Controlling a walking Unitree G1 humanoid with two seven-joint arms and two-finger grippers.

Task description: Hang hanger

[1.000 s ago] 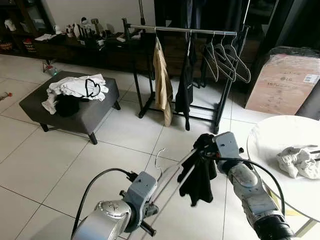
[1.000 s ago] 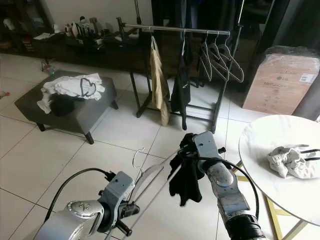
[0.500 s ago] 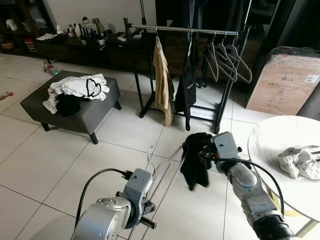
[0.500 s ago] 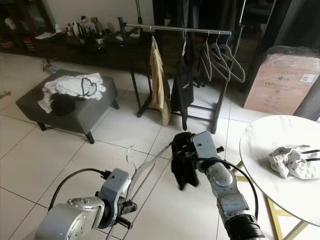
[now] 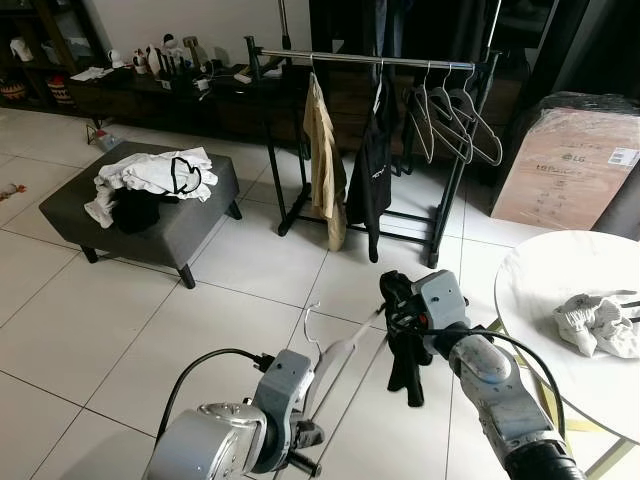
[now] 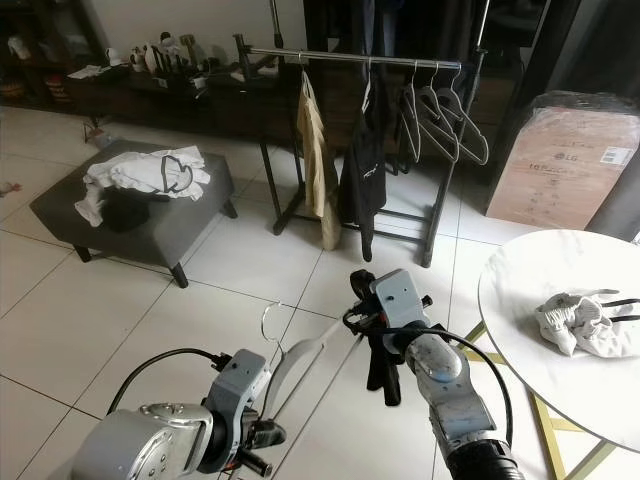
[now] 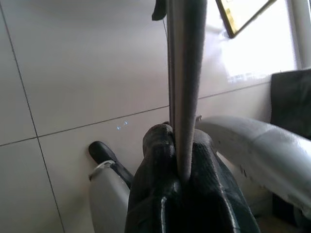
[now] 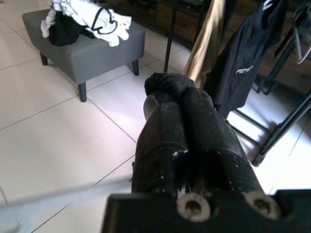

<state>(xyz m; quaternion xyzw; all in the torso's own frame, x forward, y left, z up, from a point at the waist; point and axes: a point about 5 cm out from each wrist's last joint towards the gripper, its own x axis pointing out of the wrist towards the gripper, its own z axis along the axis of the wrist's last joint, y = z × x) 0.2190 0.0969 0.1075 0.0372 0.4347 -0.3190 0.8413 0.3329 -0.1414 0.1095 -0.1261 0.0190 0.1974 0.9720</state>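
Near the robot, above the floor tiles, the left gripper (image 7: 182, 160) pinches 1 end of the white hanger (image 5: 335, 352); the right gripper (image 5: 392, 305), jaws closed, grips its black garment (image 5: 410, 355).

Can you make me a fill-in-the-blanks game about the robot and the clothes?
1. The left gripper is shut on a pale ____.
2. The right gripper pinches a garment coloured ____.
3. The beige garment hangs on the ____.
4. The white cloth lies on the round ____.

Missing words: hanger; black; rack; table
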